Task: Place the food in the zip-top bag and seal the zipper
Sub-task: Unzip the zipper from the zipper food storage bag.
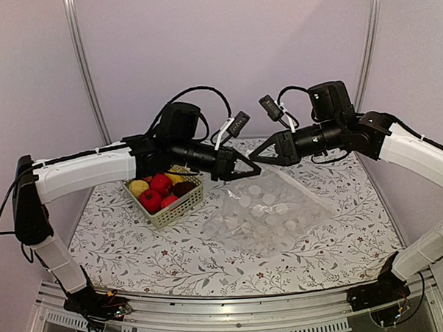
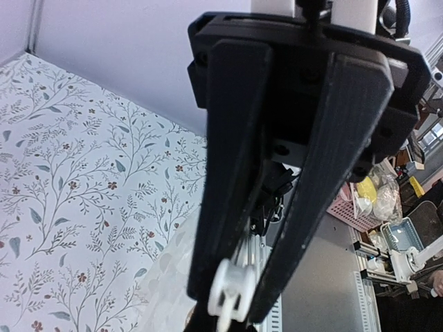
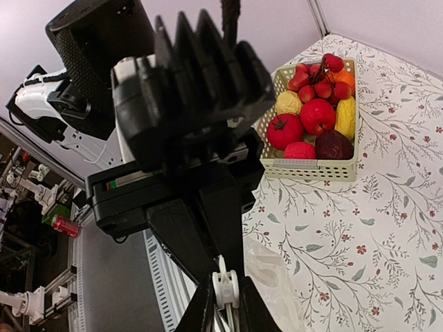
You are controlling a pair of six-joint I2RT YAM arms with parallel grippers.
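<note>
The clear crinkly plastic bag (image 1: pixel 271 208), dotted with pale round spots, hangs from the grippers above the table (image 1: pixel 137 250), which is covered in a white cloth printed with leafy sprigs. One bag is seen. It hangs just to the right of the single pale green perforated plastic basket (image 1: pixel 178 209); whether the two touch cannot be told.

All the toy fruits (image 3: pixel 317 114) are held in that basket. Three larger round red ones (image 3: pixel 285 130) are counted, one of them topped with a green calyx. Two yellow ones (image 3: pixel 288 102), one dark maroon one (image 3: pixel 333 145) and one orange piece (image 3: pixel 344 79) are counted beside them. A cluster of small red balls (image 3: pixel 315 83) is packed at one end of the basket, too crowded to be counted surely.

At the bag's upper edge the left gripper (image 1: pixel 249 168) and the right gripper (image 1: pixel 265 157) are set tip to tip. Each is drawn to a narrow wedge. A small white plastic piece (image 2: pixel 232 297) is seen at the point where the fingertips meet, and clear film is seen just beside it in both wrist views. Whether that piece is pinched by either gripper cannot be told.
</note>
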